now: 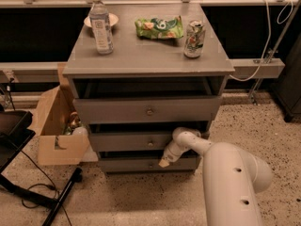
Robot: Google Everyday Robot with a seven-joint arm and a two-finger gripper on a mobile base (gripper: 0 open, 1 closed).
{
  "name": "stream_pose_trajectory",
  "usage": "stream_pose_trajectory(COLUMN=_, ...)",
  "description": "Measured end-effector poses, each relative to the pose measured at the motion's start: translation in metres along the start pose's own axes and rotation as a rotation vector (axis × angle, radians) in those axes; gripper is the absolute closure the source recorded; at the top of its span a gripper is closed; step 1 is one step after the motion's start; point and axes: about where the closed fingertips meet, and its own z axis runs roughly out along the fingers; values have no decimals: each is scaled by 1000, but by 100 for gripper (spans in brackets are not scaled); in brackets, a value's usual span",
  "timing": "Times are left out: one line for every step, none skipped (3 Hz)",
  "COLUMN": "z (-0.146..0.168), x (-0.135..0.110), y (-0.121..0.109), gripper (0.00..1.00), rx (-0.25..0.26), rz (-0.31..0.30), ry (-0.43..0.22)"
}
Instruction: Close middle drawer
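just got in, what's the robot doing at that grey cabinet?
The robot's arm reaches in from the lower right to the grey cabinet. Its gripper sits low at the drawer fronts, just right of the knobs, wrist across the middle drawer. That drawer looks nearly in; the top drawer juts out further. A bottle, snack bag and can stand on top.

No legible text on bottle point(100, 25), can point(194, 39) or bag point(159, 27), pincer point(164, 162) just under middle drawer point(127, 141)
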Motion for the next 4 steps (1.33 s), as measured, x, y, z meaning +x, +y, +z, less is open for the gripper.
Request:
stream_pose_trajectory(z=2, x=4, y=8, gripper=100, rx=0, rz=0, ry=0)
stream_pose_trajectory(z=2, x=5, y=11, gripper=100, rx=0, rz=0, ry=0)
stream_pose_trajectory(z=-4, x=14, y=33, gripper=100, rx=-17, rz=-26, ry=28)
stream_pose_trajectory(z=-80, x=32, y=34, gripper=100, rx=99, rz=-25, ry=25)
